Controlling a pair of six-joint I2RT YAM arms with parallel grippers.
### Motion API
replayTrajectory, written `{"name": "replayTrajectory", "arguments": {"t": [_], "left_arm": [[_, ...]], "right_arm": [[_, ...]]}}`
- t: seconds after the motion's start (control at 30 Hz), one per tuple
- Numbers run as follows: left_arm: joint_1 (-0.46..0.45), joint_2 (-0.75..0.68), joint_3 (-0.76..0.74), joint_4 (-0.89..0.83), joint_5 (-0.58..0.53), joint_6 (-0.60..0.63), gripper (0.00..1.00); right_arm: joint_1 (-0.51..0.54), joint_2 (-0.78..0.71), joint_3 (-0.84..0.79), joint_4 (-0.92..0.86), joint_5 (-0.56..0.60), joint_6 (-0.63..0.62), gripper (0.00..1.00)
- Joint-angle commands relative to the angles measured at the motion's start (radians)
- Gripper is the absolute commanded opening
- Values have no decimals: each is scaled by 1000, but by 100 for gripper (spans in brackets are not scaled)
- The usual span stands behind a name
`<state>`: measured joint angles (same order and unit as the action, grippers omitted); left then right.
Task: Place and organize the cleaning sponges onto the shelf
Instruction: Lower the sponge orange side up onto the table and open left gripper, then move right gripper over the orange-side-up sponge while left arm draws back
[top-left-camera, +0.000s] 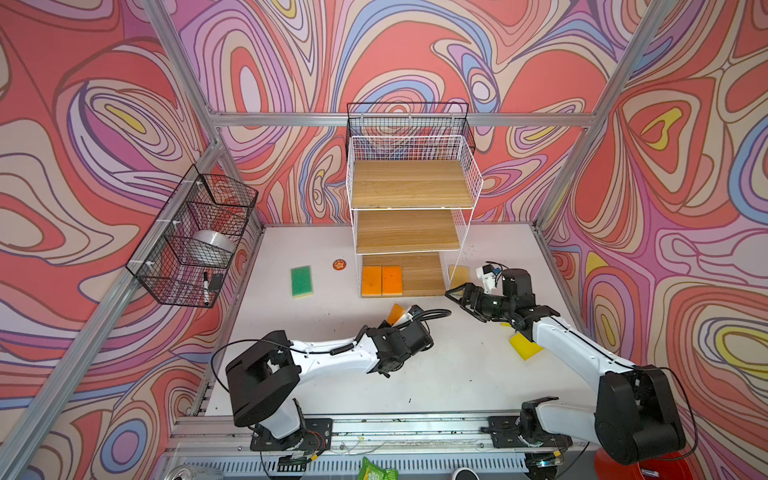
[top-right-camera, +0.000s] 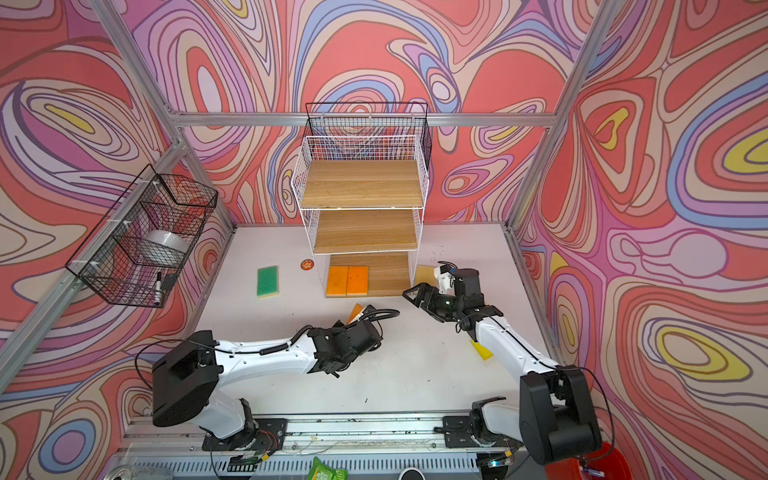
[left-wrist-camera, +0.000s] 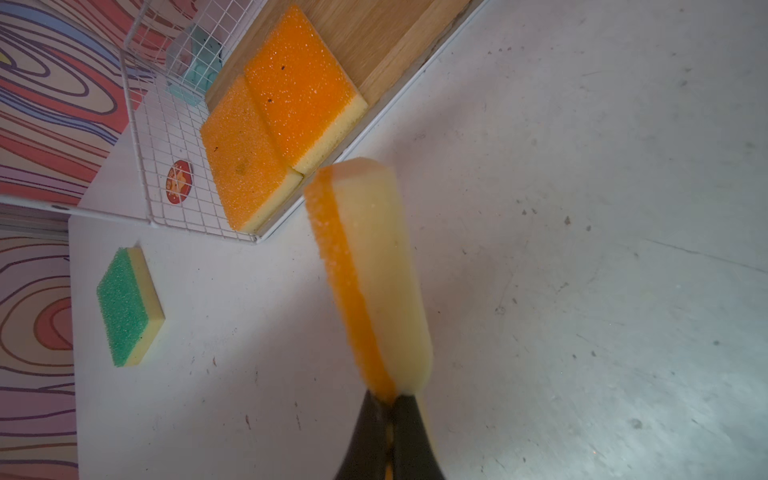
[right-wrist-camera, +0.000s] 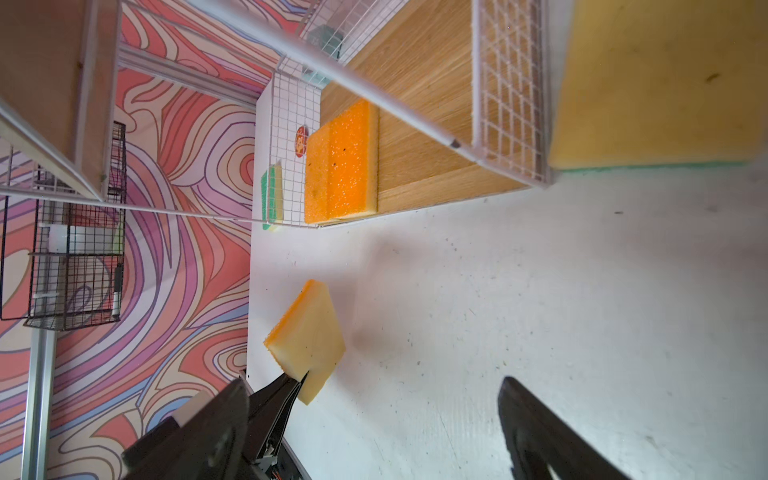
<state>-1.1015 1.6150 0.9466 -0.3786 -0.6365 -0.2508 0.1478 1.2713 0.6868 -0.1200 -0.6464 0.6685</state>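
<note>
Two orange sponges (top-left-camera: 381, 281) sit side by side on the shelf (top-left-camera: 411, 185) bottom board, left end. Left claw (left-wrist-camera: 390, 409) clamped on third orange sponge (left-wrist-camera: 374, 274), held edge-on over the bench (top-left-camera: 436, 374) just before the shelf. Right claw (right-wrist-camera: 374, 382) spread wide, empty, near pale-side-up sponge (top-left-camera: 458, 275) right of shelf.
</note>
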Motion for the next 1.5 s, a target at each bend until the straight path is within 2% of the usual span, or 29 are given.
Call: {"name": "replayTrajectory", "arguments": {"t": [0.0,0.2,0.27,0.4,0.6,0.77,0.97,1.17,1.27,1.47], "left_arm": [[-21,64,57,-64,-27,13,1],[-43,181,132,-75,67,-5,11],[-53,196,143,-61,109,0,21],[-76,218,176,-51,174,8,45],[-84,177,180,-27,251,-7,64],[-70,32,78,22,275,-76,63],[-13,-130,-103,79,317,-222,47],[57,-272,-276,166,357,-343,34],[72,-312,-319,178,360,-369,35],[90,-325,-364,227,396,-404,46]], "right_arm": [[-23,15,-9,-40,13,-30,97],[-33,32,-3,-60,19,-50,97],[-37,36,-3,-60,15,-48,97],[-42,45,3,-65,16,-52,97],[-42,49,20,-103,38,-89,90],[-31,28,8,-122,38,-110,80],[88,10,-35,-77,80,-101,80],[205,93,-30,-2,105,-76,67],[243,140,-16,25,108,-70,57],[297,241,15,59,112,-57,40]]}}
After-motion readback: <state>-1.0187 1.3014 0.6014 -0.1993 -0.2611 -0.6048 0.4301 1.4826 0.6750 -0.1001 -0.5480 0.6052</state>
